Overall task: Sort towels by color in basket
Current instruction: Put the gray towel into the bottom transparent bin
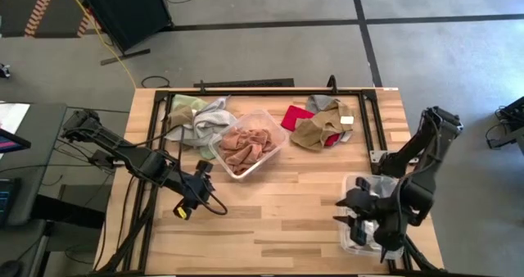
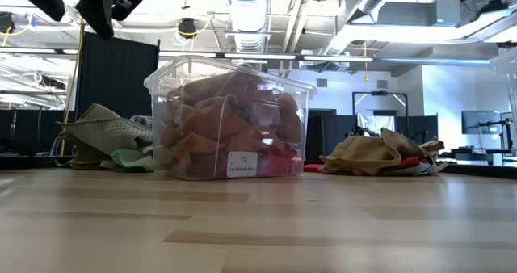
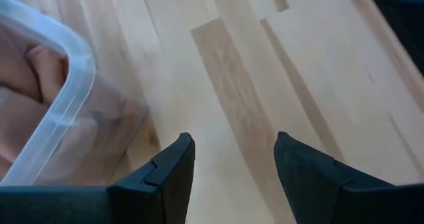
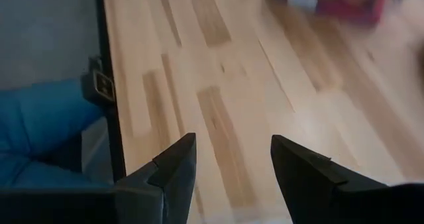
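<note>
Rust-orange and tan cloths (image 1: 246, 146) fill a clear plastic tub (image 1: 274, 121) that stands near the middle of the pale wooden table (image 1: 278, 211), toward its far side. Just left of the tub lies a heap of a grey towel (image 1: 211, 117) and a pale green towel (image 1: 182, 106), touching the tub's wall. To the tub's right, apart from it, a second heap holds a red towel (image 1: 296, 116), a tan-brown towel (image 1: 315, 131) and a grey-checked white cloth (image 1: 325, 103). The left gripper (image 1: 190, 202) hovers over bare wood just near of the tub, its two dark fingers (image 3: 169, 177) spread apart with nothing between them. The right gripper (image 1: 360, 220) hangs at the table's near right corner over a second clear container (image 1: 354, 183), its fingers (image 4: 172, 171) likewise parted and empty.
</note>
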